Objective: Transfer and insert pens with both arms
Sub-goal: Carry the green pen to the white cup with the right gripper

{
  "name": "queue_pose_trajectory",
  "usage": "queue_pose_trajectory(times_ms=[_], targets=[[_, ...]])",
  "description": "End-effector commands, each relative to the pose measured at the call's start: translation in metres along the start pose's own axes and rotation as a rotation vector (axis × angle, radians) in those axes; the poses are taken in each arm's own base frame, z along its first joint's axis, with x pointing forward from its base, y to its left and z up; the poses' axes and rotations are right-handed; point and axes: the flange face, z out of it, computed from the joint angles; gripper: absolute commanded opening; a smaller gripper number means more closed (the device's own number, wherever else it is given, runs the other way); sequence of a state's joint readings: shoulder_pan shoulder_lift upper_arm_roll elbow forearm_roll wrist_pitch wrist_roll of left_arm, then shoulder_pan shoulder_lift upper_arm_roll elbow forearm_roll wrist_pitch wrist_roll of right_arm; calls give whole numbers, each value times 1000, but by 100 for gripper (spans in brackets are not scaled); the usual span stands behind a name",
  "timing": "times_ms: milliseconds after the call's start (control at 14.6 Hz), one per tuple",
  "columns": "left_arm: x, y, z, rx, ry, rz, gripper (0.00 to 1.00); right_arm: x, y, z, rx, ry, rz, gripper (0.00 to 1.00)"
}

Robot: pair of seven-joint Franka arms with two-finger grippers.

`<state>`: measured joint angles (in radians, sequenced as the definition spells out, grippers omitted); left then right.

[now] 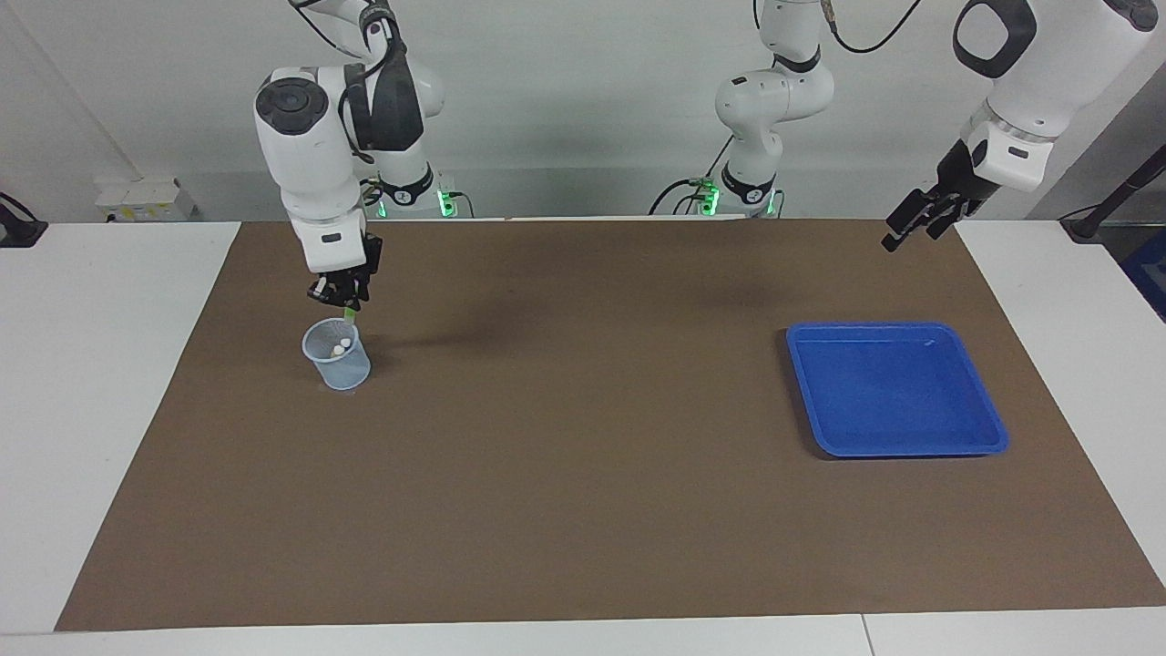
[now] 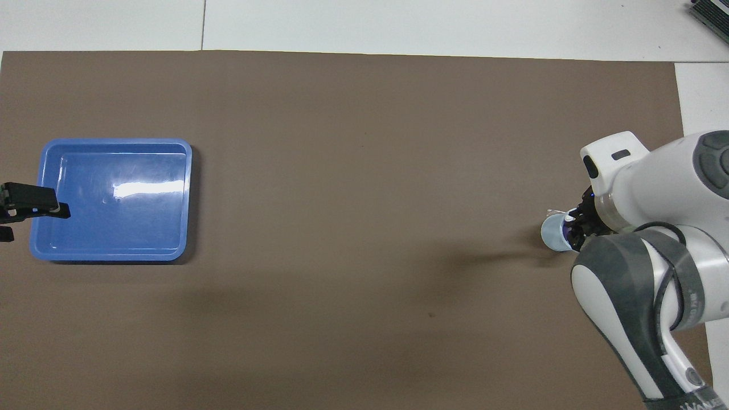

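Holding the green pen upright in my right jaws, clamped tight on it, I hang over the pale blue cup at the right arm's end of the counter, pen tip just above its rim. Two whitish pen ends show inside the cup. The blue tray holds nothing. My left jaws wait spread wide, gripping nothing, near the tray.

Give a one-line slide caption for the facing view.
Right gripper holds green pen over cup; left gripper waits open near empty blue tray.
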<state>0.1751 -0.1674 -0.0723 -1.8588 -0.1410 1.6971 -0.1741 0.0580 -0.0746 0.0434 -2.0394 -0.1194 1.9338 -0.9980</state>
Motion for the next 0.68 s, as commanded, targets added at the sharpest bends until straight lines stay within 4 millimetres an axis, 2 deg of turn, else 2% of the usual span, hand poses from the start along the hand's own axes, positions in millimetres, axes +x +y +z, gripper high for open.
queue_pose_trajectory(times_ms=[0,205,274,411,479,616], targets=[[5,7,-5,16,31,28,100,-19,-1,15,-32,-4,-53,0],[12,19,-21,36,26,59,100,-18,-5,30,-42,8,-52,0],[16,26,-36,50,26,76,100,-18,-6,34,-44,10,-54,0],[23,40,-52,90,6,106,100,-18,-8,41,-44,13,-55,0],[26,44,-57,105,-5,112,100,-21,-7,45,-42,14,-53,0],[29,49,-55,117,-24,120,100,-39,-5,63,-25,12,-18,0]])
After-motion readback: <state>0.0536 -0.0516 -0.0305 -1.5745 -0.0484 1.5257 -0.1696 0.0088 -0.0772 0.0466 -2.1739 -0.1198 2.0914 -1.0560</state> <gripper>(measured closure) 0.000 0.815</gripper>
